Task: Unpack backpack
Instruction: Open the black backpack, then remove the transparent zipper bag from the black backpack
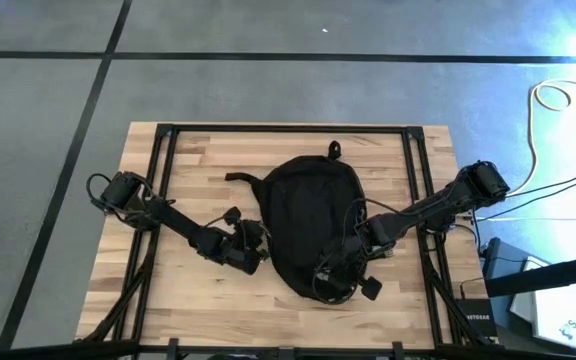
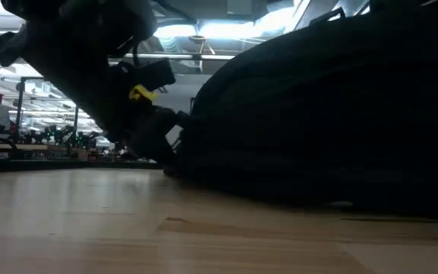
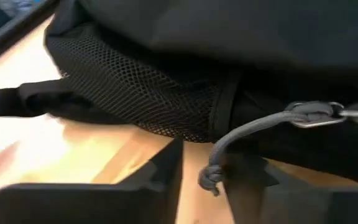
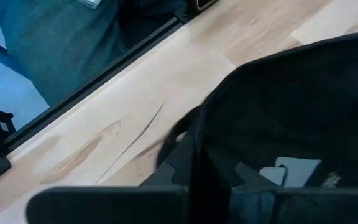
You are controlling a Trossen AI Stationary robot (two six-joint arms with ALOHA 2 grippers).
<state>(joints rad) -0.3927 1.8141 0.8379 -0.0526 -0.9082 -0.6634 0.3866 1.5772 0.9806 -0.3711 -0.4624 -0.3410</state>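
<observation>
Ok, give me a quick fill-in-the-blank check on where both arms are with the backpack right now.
1. The large black fabric backpack lies on the light ____ table.
2. A grey zipper pull cord hangs between the ____ gripper's fingers.
3. The right gripper is shut on a fold of the backpack's black ____.

Missing words: wooden; left; fabric

One brand can be read in these pictures. A dark box (image 1: 476, 321) on the table's right edge, seen from above, carries the pale word NETGEAR. On the backpack (image 4: 303, 112), the right wrist view shows a small pale patch (image 4: 291, 169), and nothing on it is legible.
</observation>
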